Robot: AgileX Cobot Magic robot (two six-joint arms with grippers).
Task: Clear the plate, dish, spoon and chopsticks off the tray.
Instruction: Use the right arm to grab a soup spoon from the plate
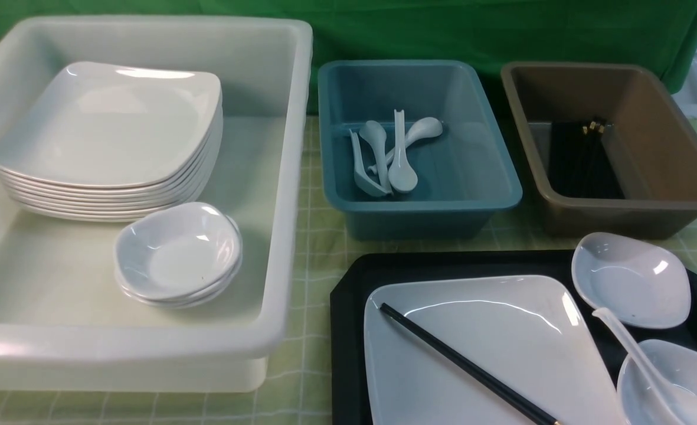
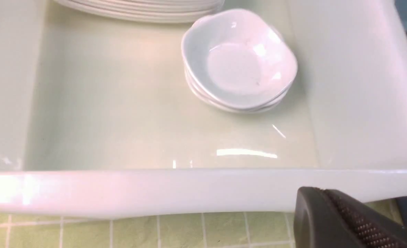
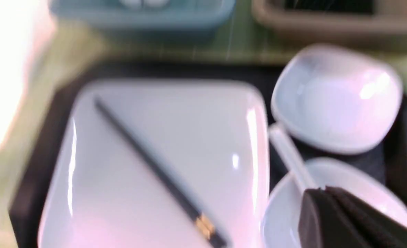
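Nearest me, my right tool (image 3: 313, 196) is clenched, fingers pressed flat together. In its wrist view the tip overlaps the spoon (image 1: 631, 348) handle, but it is well above the spoon and neither touches nor holds it. My left tool (image 2: 312, 196) is clenched too, holding nothing, just outside the near wall of the white bin (image 1: 289, 177), over the green checked bench (image 1: 313, 236). Neither tool shows in the front view.

The tray (image 1: 348, 330) sits near right on the bench, with everything on it. The plate (image 1: 501, 330) fills its left part. The chopsticks (image 1: 460, 363) lie across the plate on a slant, plain end far left, gold tips near right. Right of the plate is the near dish (image 1: 690, 366), with the spoon's bowl resting in it. The handle runs up and far left, ending at the near rim of the far dish (image 1: 631, 277), which sits at the tray's far right corner.

On the left, the white bin holds a dish stack (image 1: 177, 251) near its right wall and a plate stack (image 1: 106, 124) behind it. Beyond the tray, the teal bin (image 1: 478, 195) holds several spoons (image 1: 395, 153) in a loose bunch. Right of it, the brown bin (image 1: 667, 141) holds black sticks (image 1: 584, 159), gold tips at the far end
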